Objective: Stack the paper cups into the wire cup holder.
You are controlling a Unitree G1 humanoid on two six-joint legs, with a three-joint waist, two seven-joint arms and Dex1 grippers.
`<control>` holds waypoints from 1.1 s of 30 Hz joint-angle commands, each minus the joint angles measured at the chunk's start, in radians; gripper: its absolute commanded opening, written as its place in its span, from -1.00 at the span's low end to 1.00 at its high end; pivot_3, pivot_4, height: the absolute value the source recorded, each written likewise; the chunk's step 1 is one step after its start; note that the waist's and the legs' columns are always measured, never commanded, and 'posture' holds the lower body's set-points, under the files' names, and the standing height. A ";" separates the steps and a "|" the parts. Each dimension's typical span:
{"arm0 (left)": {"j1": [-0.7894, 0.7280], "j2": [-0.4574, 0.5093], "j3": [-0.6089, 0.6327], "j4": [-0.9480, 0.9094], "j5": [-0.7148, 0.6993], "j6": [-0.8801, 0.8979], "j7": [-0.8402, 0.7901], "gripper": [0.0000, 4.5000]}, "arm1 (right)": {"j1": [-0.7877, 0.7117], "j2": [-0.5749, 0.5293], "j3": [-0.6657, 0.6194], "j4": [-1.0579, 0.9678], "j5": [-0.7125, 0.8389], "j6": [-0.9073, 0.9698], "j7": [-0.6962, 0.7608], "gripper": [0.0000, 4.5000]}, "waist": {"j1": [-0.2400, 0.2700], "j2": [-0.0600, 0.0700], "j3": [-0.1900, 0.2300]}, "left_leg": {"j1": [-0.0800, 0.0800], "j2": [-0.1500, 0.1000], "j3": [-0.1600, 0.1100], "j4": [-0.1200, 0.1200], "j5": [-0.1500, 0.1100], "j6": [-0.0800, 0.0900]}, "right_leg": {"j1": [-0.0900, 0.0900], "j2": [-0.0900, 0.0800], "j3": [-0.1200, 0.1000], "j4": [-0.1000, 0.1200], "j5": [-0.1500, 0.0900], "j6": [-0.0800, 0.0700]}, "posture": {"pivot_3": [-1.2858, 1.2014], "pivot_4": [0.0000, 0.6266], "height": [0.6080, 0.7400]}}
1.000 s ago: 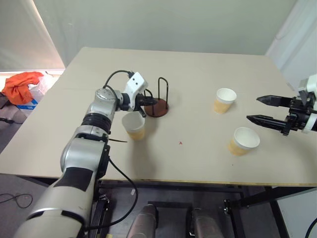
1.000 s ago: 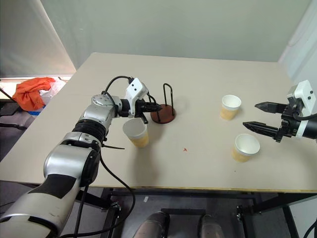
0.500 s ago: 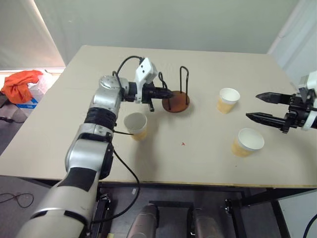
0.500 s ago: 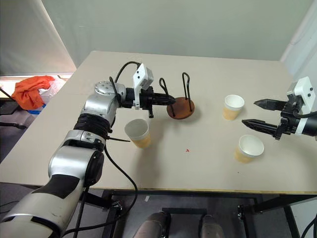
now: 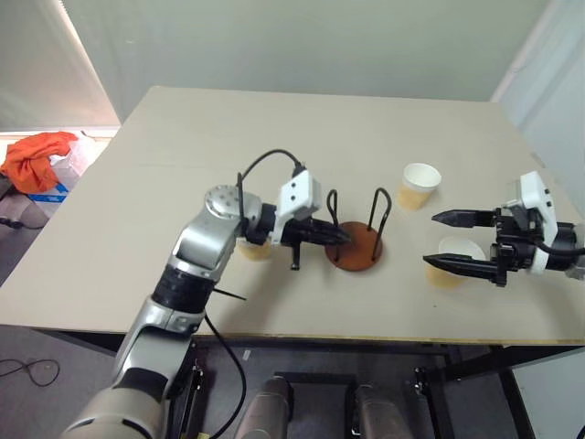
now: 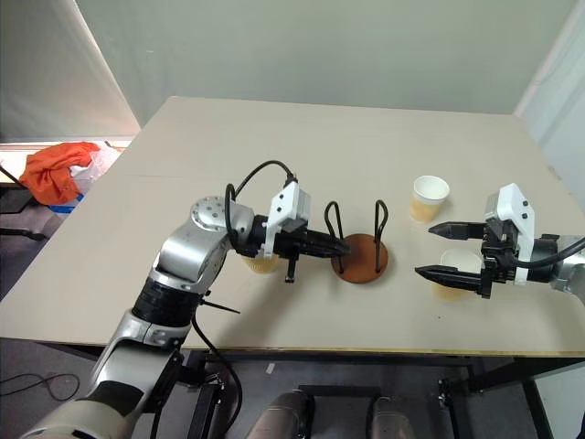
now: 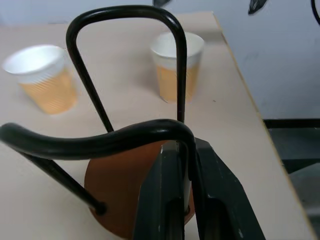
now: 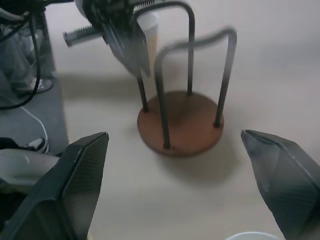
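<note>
Your left fingers (image 6: 334,245) pinch one wire loop of the cup holder (image 6: 361,257), near the table's (image 6: 302,137) front centre. Right fingers (image 6: 437,250) gape empty above a cup (image 6: 451,272) at its three o'clock. Set the holder down upright before releasing.

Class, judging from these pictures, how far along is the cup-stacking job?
Done: nothing stacked; the wire cup holder is empty. In hand: the left gripper is shut on one wire loop of the holder. Left: all three paper cups stand on the table; the right gripper is open.
</note>
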 commanded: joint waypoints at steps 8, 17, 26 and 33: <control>0.071 0.039 -0.048 -0.060 0.027 -0.014 0.111 -0.99 | -0.020 -0.015 0.054 -0.028 -0.012 -0.017 -0.028 1.00 | -0.004 0.000 0.000 | 0.010 0.001 0.000 -0.002 0.002 -0.007 | 0.009 0.001 0.001 -0.002 0.001 -0.001 | 0.03 -0.52 1.00; 0.073 0.038 -0.029 -0.055 -0.044 0.008 0.098 -0.20 | -0.029 -0.040 0.067 0.009 -0.043 -0.038 -0.010 1.00 | -0.004 0.000 0.000 | 0.009 0.001 0.000 -0.003 -0.002 -0.003 | 0.008 0.001 0.001 -0.002 -0.002 -0.004 | 0.03 -0.52 1.00; 0.079 0.208 0.008 -0.192 -0.132 0.000 -0.041 0.98 | -0.042 -0.079 0.091 0.043 -0.081 -0.060 0.009 1.00 | -0.004 0.000 0.000 | 0.007 0.001 0.000 -0.002 -0.008 -0.009 | 0.005 0.002 0.001 -0.002 -0.009 -0.002 | 0.03 -0.52 1.00; 0.053 0.385 0.167 -0.183 -0.224 -0.028 -0.116 0.98 | 0.003 -0.173 0.086 0.090 -0.180 -0.124 0.041 1.00 | 0.000 0.001 0.000 | 0.006 0.003 0.000 -0.002 -0.012 -0.005 | 0.004 0.002 0.001 -0.001 -0.011 -0.005 | 0.03 -0.52 1.00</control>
